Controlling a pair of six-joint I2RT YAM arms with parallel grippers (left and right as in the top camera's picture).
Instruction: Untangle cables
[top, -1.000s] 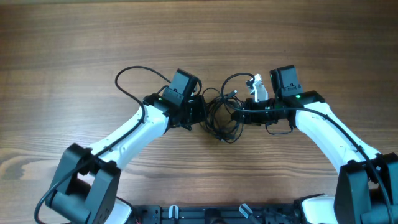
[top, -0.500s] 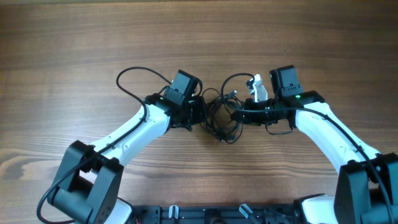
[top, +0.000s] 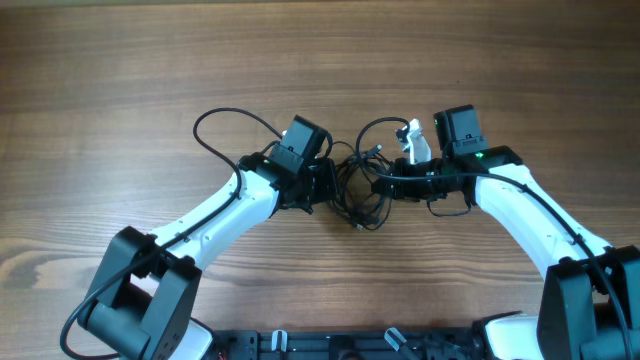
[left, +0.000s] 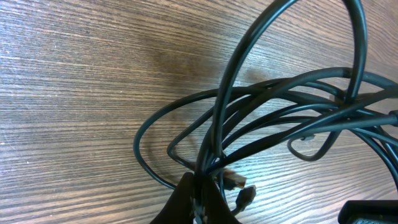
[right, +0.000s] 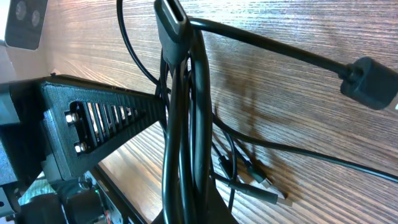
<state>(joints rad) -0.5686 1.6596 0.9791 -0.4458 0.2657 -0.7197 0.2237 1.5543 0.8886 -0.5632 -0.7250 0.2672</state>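
The cables (top: 352, 195) lie as a tangle of thin black loops on the wooden table between my two arms. My left gripper (top: 328, 186) is at the tangle's left side. In the left wrist view its fingers (left: 186, 202) are shut on several strands (left: 214, 149), with two small plug ends (left: 236, 181) lying just beside them. My right gripper (top: 379, 186) is shut on the tangle's right side. In the right wrist view a bundle of strands (right: 186, 124) runs up out of its jaws, and silvery plug ends (right: 273, 190) rest on the wood.
A white connector piece (top: 411, 139) stands up next to the right wrist camera. A chunky black plug (right: 368, 83) hangs on one strand. A thin wiring loop (top: 225, 125) arcs off the left arm. Bare wooden table (top: 120, 80) stretches all around.
My left arm has shifted a little to the right, into the tangle, and its jaws have closed on the strands. The right arm has stayed still.
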